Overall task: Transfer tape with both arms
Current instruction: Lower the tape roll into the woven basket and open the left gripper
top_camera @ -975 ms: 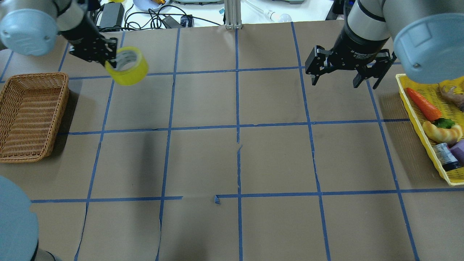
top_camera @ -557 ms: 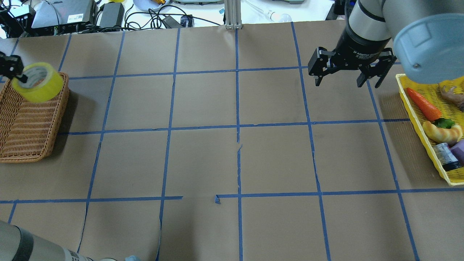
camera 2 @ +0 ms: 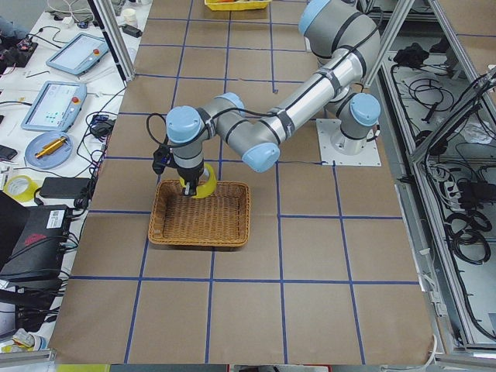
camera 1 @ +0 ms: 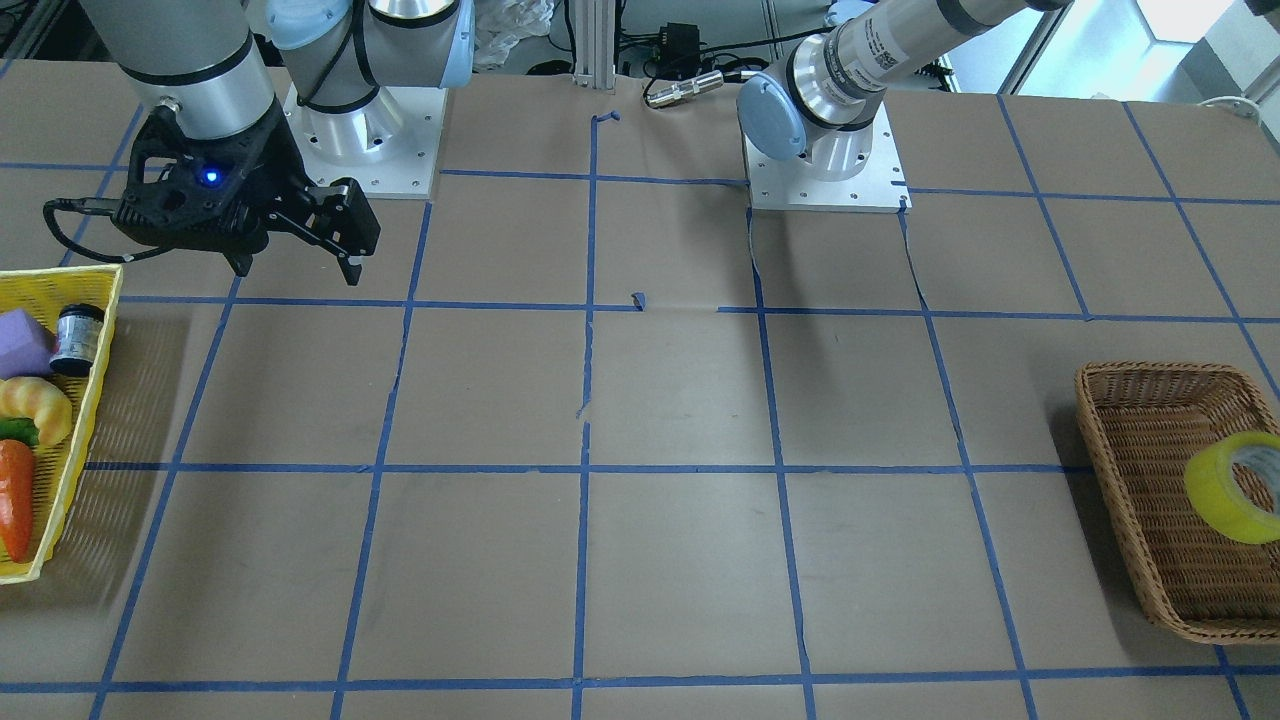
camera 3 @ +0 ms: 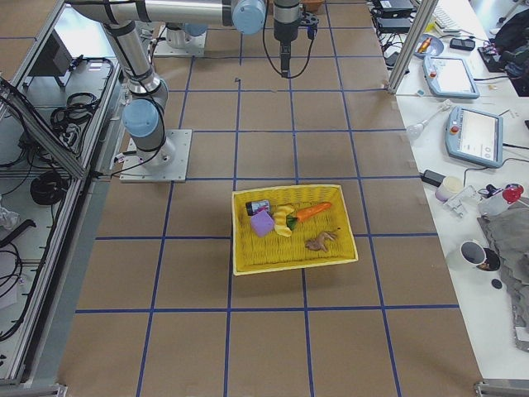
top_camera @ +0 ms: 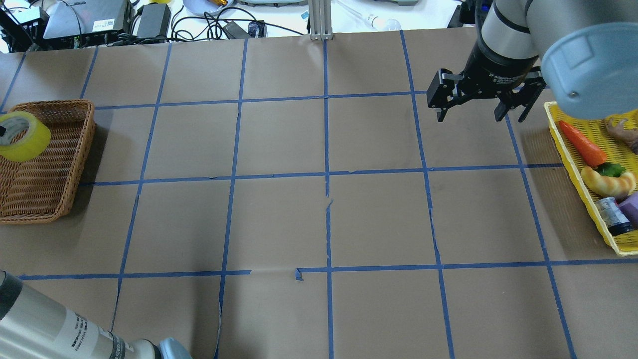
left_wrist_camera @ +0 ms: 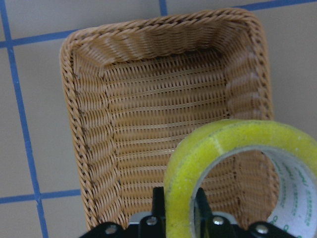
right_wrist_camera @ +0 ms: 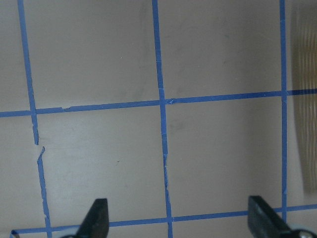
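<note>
The yellow tape roll point(top_camera: 22, 135) hangs over the wicker basket point(top_camera: 88, 144) at the table's left end. It also shows in the front view point(camera 1: 1232, 488) and the left side view point(camera 2: 198, 181). In the left wrist view my left gripper point(left_wrist_camera: 179, 199) is shut on the wall of the tape point(left_wrist_camera: 233, 144), one finger inside the ring and one outside, with the basket point(left_wrist_camera: 74, 124) below. My right gripper point(top_camera: 479, 117) is open and empty above the table's far right, also seen in the front view point(camera 1: 297, 270) and the right wrist view point(right_wrist_camera: 181, 218).
A yellow tray point(top_camera: 573, 154) with a toy carrot point(top_camera: 582, 143), a croissant and a small bottle stands at the right edge, close to my right gripper. Cables and devices lie beyond the table's far edge point(top_camera: 149, 20). Blue tape lines grid the brown table.
My left gripper has carried the tape leftward from above the table to over the basket. My right gripper has stayed in place, still open.
</note>
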